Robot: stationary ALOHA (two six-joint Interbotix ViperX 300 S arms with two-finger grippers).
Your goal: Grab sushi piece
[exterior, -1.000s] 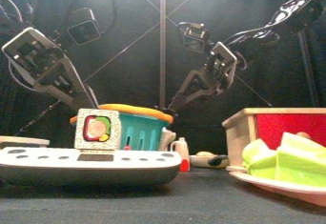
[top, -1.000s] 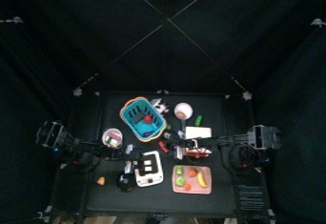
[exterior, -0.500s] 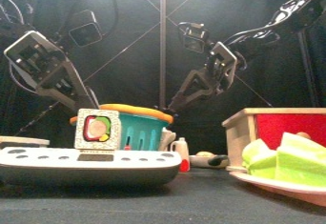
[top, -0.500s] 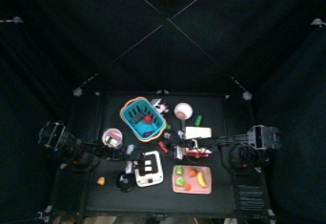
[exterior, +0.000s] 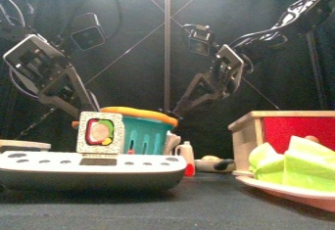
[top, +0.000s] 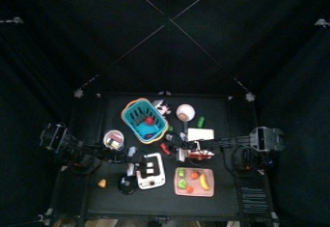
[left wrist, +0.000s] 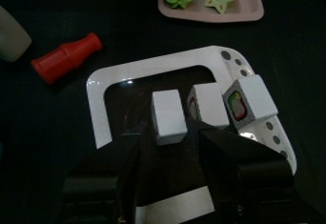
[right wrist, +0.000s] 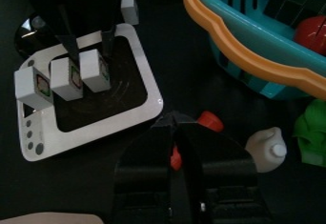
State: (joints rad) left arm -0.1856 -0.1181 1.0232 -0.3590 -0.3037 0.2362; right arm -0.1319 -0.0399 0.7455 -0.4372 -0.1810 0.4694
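Hovering above the white tray (left wrist: pixel 117 87) near the surface's front edge, the left gripper (left wrist: pixel 178 156) is seen with jaws apart; no sushi piece (left wrist: pixel 241 107) is grasped yet, while the right gripper's (right wrist: pixel 186 156) jaws are together

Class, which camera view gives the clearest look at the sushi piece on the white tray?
The front view: the sushi piece stands near, its cut face toward the camera. The left wrist view shows it from above on the white tray; the right wrist view shows it smaller; in the top view it is too small to make out.
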